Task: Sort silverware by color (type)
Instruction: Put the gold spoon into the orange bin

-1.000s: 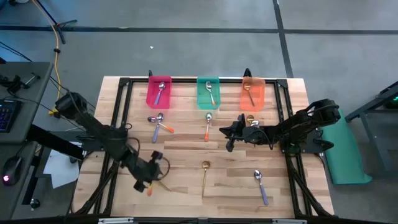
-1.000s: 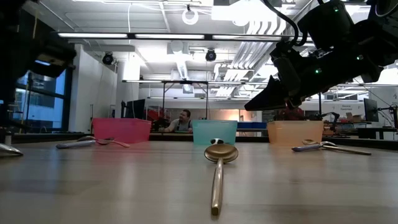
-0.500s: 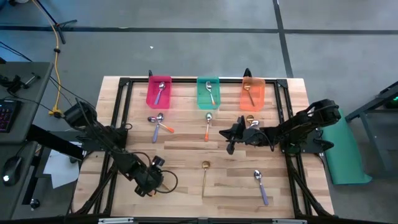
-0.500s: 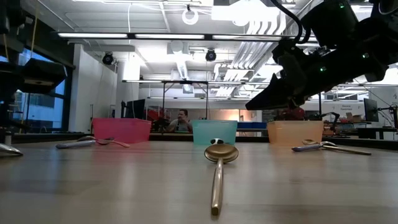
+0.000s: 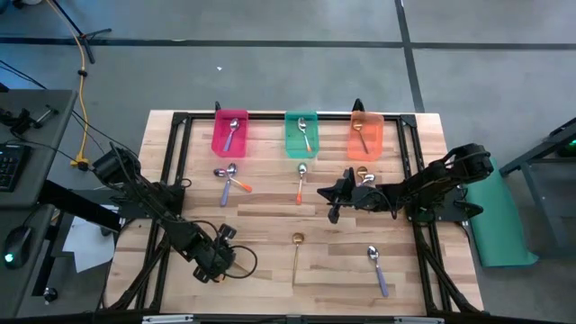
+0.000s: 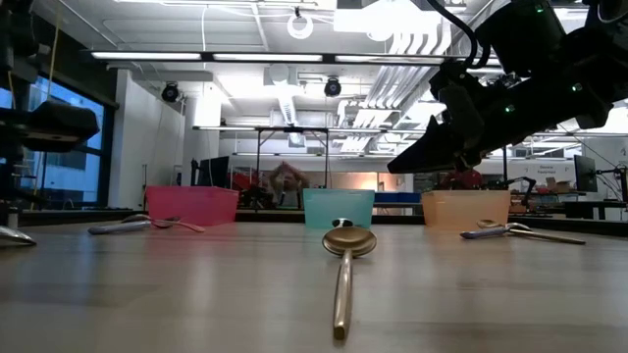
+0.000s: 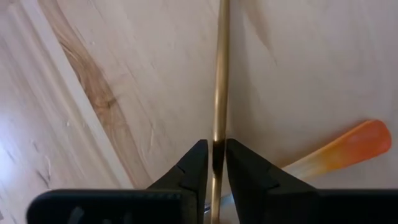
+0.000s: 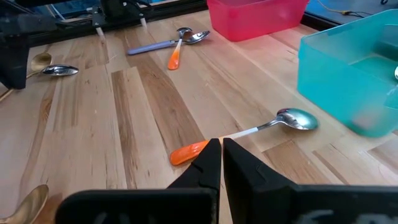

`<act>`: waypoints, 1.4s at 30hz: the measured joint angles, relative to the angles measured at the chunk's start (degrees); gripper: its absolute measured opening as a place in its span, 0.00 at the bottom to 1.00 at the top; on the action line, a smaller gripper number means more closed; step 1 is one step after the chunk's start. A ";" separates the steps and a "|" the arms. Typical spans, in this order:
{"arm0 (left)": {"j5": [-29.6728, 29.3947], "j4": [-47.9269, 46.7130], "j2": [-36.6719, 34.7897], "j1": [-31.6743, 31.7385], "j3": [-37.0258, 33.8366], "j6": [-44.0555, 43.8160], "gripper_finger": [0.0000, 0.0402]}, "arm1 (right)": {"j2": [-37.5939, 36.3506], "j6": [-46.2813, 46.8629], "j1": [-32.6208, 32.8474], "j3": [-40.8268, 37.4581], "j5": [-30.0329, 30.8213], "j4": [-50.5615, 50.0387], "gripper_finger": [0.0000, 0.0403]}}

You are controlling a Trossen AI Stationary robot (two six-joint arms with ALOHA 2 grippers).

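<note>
Pale tabletop, near-left corner: left end effector pinches a gold spoon by its slim handle. Stiff, light, probably slippery; the mid-handle grip seems sound. Right end effector hovers pressed together, empty.

- pale wooden plank table with a black metal frame
- grey concrete floor with dark seams
- white ceiling pipes and ducts under long strip lights
- tall window at the side
</note>
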 joint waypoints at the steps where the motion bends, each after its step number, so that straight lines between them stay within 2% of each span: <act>1: 0.31 -0.01 0.00 0.00 0.00 0.01 0.10 | 0.00 0.00 0.00 0.00 -0.01 0.00 0.00; 10: 2.33 0.18 0.00 0.02 0.00 0.52 0.02 | 0.00 0.00 0.00 0.00 -0.03 0.00 0.00; 19: 2.97 -1.53 0.02 0.17 1.33 5.14 0.02 | 0.00 0.00 0.00 0.00 -0.06 0.00 0.00; 26: 0.19 -3.03 -1.17 0.57 3.82 9.69 0.01 | 0.00 0.00 0.00 0.00 -0.30 0.00 0.00; 36: -10.08 -7.57 -1.51 6.30 3.82 22.14 0.01 | 0.00 3.01 -0.02 1.09 -0.44 0.15 0.00; 42: -17.22 -6.88 -1.51 11.03 3.82 32.74 0.01 | 3.41 8.61 0.00 9.29 -7.35 -4.23 0.00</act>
